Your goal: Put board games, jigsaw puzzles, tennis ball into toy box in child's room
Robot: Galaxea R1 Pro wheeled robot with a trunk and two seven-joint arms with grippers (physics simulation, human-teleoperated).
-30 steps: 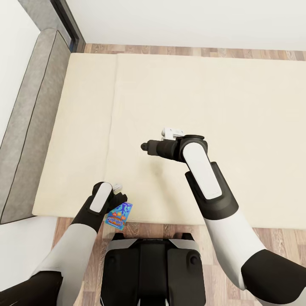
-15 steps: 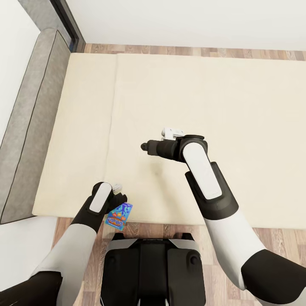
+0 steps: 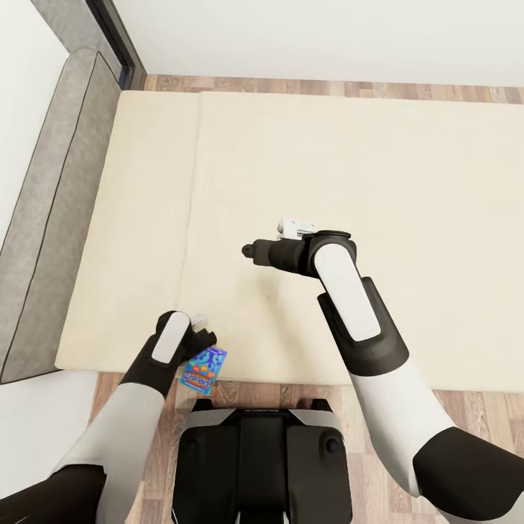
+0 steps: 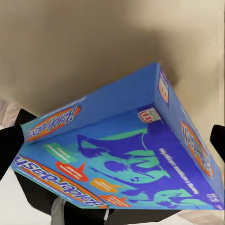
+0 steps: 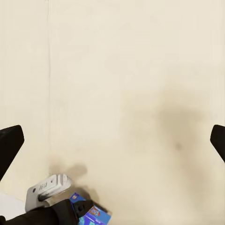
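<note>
From the head cam, you've got the small blue board game [image 3: 204, 368] between the wide-open fingers of the left pincer [image 3: 198, 342], resting on the near edge of the bed [image 3: 291, 167] partly over the wood floor [image 3: 247, 391], in front of the robot's base [image 3: 262, 458]. The mattress itself looks otherwise bare, so no other game box is visible on it from here; whether the second bed game is already dealt with I can't say. No table or toy box in these shots, so you're looking at a carry across the room before this one counts. The right arm hovers over the middle of the bed with its right pincer [image 3: 251, 251] pointing down at plain mattress. To the left there's a grey padded headboard [image 3: 51, 189], and a white wall [image 3: 327, 36] beyond the far side, so nothing blocks you except the bed, and your own base sitting close to the box. Left wrist cam: the blue game is tilted, a corner toward the lens, with the dark finger tips either side of it, spread wide open, so it isn't gripped. Right wrist cam: the fingers [image 5: 10, 140] are spread wide apart with only cream mattress between them, holding nothing; you can also spot the left pincer and the blue box at the bed's edge.
</note>
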